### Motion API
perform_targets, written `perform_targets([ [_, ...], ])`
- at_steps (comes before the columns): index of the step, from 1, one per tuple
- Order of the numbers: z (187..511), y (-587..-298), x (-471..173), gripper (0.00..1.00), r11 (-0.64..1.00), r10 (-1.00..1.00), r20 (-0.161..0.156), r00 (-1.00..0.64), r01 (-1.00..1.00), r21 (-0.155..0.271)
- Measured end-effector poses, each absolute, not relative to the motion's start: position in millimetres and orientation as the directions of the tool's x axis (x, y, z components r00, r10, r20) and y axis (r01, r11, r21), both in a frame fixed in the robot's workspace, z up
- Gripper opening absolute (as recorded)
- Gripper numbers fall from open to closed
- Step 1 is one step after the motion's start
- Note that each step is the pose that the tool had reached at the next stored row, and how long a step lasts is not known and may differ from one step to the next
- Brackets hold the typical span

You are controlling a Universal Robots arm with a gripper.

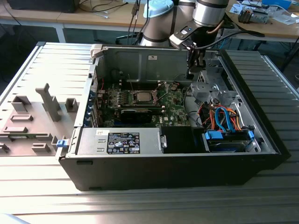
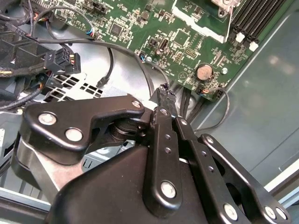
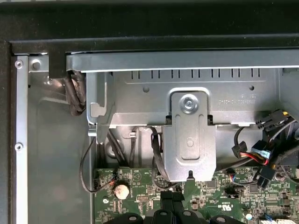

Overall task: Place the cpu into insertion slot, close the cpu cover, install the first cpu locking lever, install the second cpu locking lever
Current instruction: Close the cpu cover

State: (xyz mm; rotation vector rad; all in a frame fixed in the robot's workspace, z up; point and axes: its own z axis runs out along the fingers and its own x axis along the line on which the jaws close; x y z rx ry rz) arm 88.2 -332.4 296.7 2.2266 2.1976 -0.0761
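Ribbed desk [image 1: 140, 200], open computer case [image 1: 163, 179]: pincer [image 2: 164, 99] hovers pinched together, empty, well off the insertion slot [image 1: 134, 97]. Cpu [image 1: 143, 96] looks seated; closing and locking, can't tell.

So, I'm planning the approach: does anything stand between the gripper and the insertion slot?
Nothing visible does. In the exterior view the gripper hangs to the exterior view's right of the insertion slot, with only low motherboard parts between them.

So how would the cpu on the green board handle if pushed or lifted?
The cpu looks flat and metal-topped, so probably stiff and light. Its smooth top may be slippery. Lying flat, low on the green board, it seems unlikely to tip or roll.
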Motion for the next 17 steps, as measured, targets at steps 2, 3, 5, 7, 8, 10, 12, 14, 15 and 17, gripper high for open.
perform_targets([
  [2, 297, -332, 90, 0.11, -0.014, 0.999, -0.043, 0.013, 1.000, -0.025],
  [3, 297, -332, 91, 0.11, -0.014, 0.999, -0.043, 0.013, 1.000, -0.025],
  [5, 297, -332, 93, 0.11, -0.014, 0.999, -0.043, 0.013, 1.000, -0.025],
  [7, 297, -332, 96, 0.11, -0.014, 0.999, -0.043, 0.013, 1.000, -0.025],
  [8, 296, -332, 97, 0.11, -0.014, 0.999, -0.043, 0.013, 1.000, -0.025],
  [10, 296, -332, 99, 0.11, -0.014, 0.999, -0.043, 0.013, 1.000, -0.025],
  [12, 296, -332, 101, 0.11, -0.014, 0.999, -0.043, 0.013, 1.000, -0.025],
  [14, 296, -332, 103, 0.11, -0.014, 0.999, -0.044, 0.013, 1.000, -0.025],
  [15, 296, -332, 104, 0.11, -0.014, 0.999, -0.044, 0.013, 1.000, -0.025],
  [17, 296, -332, 106, 0.11, -0.014, 0.999, -0.043, 0.013, 1.000, -0.025],
])
